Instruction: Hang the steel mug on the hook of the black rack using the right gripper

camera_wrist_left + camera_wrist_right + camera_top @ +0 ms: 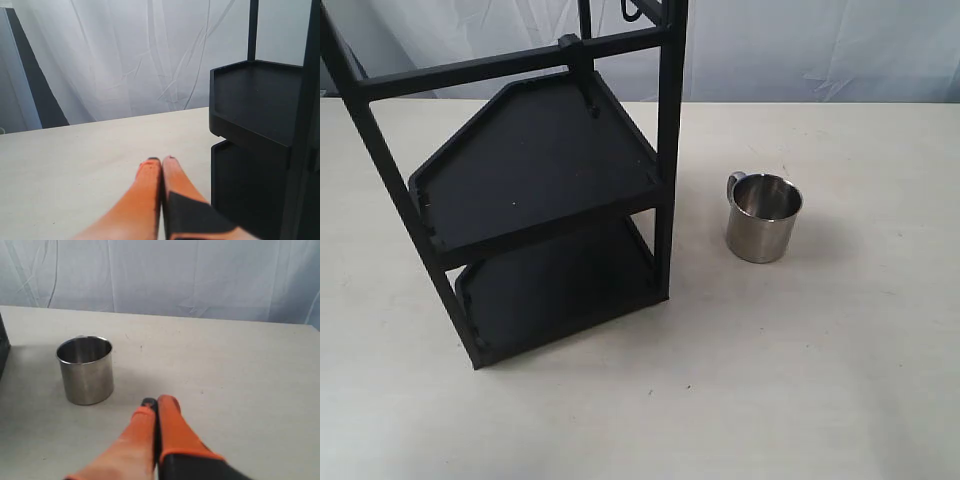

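The steel mug (763,217) stands upright on the table just right of the black rack (520,170), its thin handle turned toward the rack. The hook (585,85) hangs as a small black curl under the rack's upper bar, above the upper shelf. Neither gripper shows in the exterior view. In the right wrist view the mug (86,370) stands a short way ahead and to one side of my right gripper (156,401), whose orange fingers are shut with nothing between them. My left gripper (161,160) is shut too, beside the rack's shelves (255,145).
The pale table (820,380) spreads around the rack and mug. A white cloth backdrop (800,50) hangs behind the table's far edge. The curled hook (630,12) sits high up on the rack.
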Controlling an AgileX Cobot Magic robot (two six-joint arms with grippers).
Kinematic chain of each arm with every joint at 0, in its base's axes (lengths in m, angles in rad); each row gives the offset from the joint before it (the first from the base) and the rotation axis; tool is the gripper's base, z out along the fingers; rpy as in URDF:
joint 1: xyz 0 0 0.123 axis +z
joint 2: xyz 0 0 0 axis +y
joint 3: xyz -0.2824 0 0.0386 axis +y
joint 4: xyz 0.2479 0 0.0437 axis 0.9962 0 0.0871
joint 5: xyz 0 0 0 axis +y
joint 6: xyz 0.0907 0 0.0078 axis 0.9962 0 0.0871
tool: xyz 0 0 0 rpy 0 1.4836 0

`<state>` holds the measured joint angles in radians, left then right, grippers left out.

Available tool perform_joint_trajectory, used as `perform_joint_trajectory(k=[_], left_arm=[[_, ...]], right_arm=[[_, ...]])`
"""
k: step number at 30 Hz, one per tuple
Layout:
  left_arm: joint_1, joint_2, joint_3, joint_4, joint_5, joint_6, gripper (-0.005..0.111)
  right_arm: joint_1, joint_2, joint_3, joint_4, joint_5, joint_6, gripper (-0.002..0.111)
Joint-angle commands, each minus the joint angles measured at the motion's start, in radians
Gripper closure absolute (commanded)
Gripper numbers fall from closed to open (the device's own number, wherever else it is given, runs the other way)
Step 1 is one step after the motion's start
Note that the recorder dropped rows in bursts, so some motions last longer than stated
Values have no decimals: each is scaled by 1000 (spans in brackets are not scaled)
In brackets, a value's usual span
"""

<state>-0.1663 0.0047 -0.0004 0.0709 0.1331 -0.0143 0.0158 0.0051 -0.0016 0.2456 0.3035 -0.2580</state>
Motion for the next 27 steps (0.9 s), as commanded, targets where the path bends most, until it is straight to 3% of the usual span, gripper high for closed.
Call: perform_joint_trajectory(k=[1, 6, 11, 15, 17, 19, 20, 22, 27], left_arm=[[-5, -5, 0, 1, -5, -2, 105], [-5, -5, 0, 1, -5, -2, 105], [-5, -5, 0, 1, -5, -2, 105], [-5, -5, 0, 1, -5, -2, 105], [-5, -5, 0, 1, -5, -2, 105], [-5, -5, 0, 1, -5, -2, 105], [-5, -5, 0, 1, -5, -2, 105], [-5, -5, 0, 1, -5, -2, 105], [-5, -5, 0, 1, -5, -2, 105]], right_arm=[[-4, -5, 2, 64, -90, -6, 109], [-4, -5, 2, 543, -192, 12, 109], [-4, -5, 2, 1239, -262, 14, 109], [-4, -5, 2, 1471, -232, 28, 109], [-4, -5, -6, 1499, -123, 7, 109], [-4, -5, -107, 1439, -83, -237, 109], [-4, -3, -188, 1347, -91, -457, 109], [-4, 97, -298, 1208, -119, -652, 109], [-4, 498, -467, 898, -46, -613, 109]])
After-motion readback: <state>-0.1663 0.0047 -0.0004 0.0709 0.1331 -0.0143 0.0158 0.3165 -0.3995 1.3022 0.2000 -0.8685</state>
